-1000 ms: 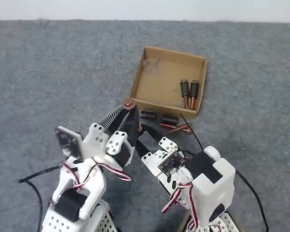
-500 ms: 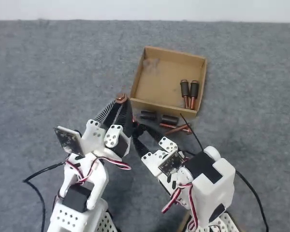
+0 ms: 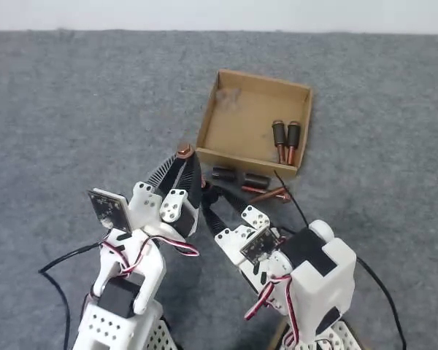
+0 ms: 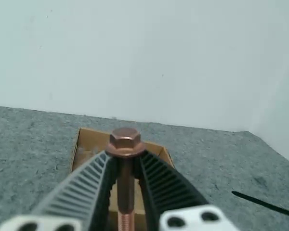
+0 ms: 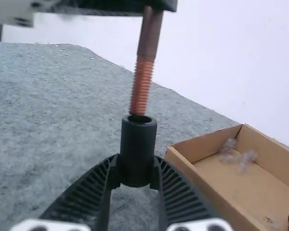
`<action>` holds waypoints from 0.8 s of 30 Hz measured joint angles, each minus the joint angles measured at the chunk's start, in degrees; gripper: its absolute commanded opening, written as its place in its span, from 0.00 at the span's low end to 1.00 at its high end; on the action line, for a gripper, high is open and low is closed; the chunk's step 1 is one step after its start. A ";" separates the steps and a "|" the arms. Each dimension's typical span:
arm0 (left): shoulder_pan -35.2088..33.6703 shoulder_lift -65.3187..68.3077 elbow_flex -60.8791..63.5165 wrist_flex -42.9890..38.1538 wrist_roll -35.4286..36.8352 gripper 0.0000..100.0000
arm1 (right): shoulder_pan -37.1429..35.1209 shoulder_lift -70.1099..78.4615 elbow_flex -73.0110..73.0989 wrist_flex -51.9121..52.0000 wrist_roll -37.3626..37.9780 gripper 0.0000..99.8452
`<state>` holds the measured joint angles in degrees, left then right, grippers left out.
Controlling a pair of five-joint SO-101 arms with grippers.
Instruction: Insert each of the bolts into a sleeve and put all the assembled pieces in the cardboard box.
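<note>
Between the ribbed black jaws of our left gripper (image 4: pixel 125 156) we are clamping a hex-headed copper bolt (image 4: pixel 124 142), its threaded tip meeting the mouth of the smooth black cylindrical sleeve (image 5: pixel 137 144) our right gripper (image 5: pixel 136 164) is pinching, just near of the left corner of the cardboard box (image 3: pixel 248 159).

Before us, the box (image 3: pixel 230 127) holds two assembled pieces (image 3: pixel 279 135) at its right side. Two sleeves (image 3: pixel 224 173) lie just in front of it, with bolts (image 3: pixel 269 194) nearer still.
</note>
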<state>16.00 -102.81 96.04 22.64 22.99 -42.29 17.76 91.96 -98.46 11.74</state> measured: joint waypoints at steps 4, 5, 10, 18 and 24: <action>0.00 0.00 0.44 0.00 0.00 0.01 | 0.00 0.00 0.00 0.00 0.00 0.01; 0.00 0.00 0.79 0.00 0.00 0.01 | 0.00 0.00 0.00 0.00 0.00 0.01; -0.09 0.00 0.97 -0.53 0.00 0.01 | 0.09 0.00 0.00 0.00 0.09 0.01; 0.44 0.00 1.05 -0.62 0.00 0.01 | 0.09 0.00 0.00 0.00 0.09 0.01; 2.02 0.00 1.14 -0.62 -0.35 0.01 | 0.09 0.00 0.00 0.00 0.00 0.01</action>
<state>18.02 -102.81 97.19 22.02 22.64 -42.20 17.76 91.96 -98.46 11.74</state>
